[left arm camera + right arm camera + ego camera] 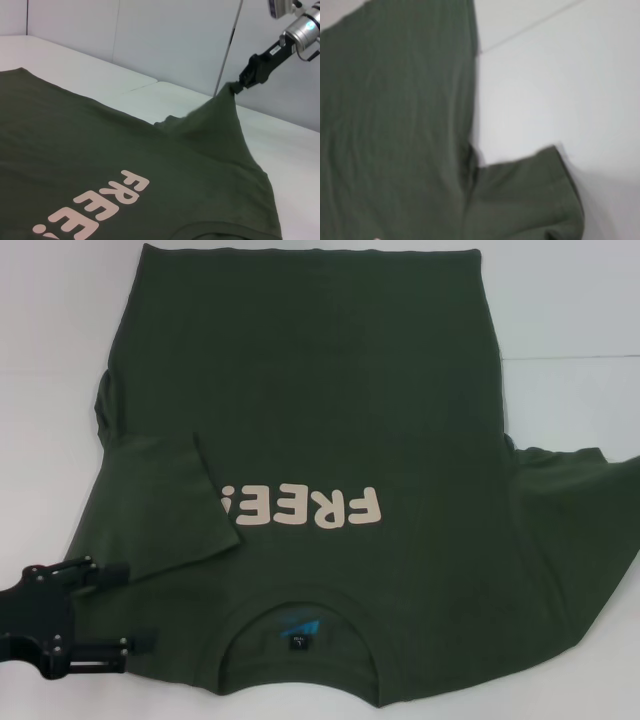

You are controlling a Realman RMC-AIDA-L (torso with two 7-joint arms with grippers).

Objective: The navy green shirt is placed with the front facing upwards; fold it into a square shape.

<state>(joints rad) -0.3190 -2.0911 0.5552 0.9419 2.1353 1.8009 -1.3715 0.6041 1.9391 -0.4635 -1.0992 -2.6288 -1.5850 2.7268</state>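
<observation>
The navy green shirt (330,420) lies front up on the white table, its collar (300,635) nearest me and its cream "FREE!" lettering (300,508) upside down in the head view. One sleeve (165,500) is folded in over the body on the left. My left gripper (125,605) is open at the shirt's near left corner, by the shoulder. The other sleeve (225,115) is pulled up into a peak, and my right gripper (240,85) is shut on its tip, above the table. That gripper lies outside the head view. The right wrist view shows the sleeve (530,200) and the shirt's side.
The white table (570,310) shows bare past the shirt on the right and the far left. A seam (575,358) runs across it. A pale wall (165,35) stands behind the table in the left wrist view.
</observation>
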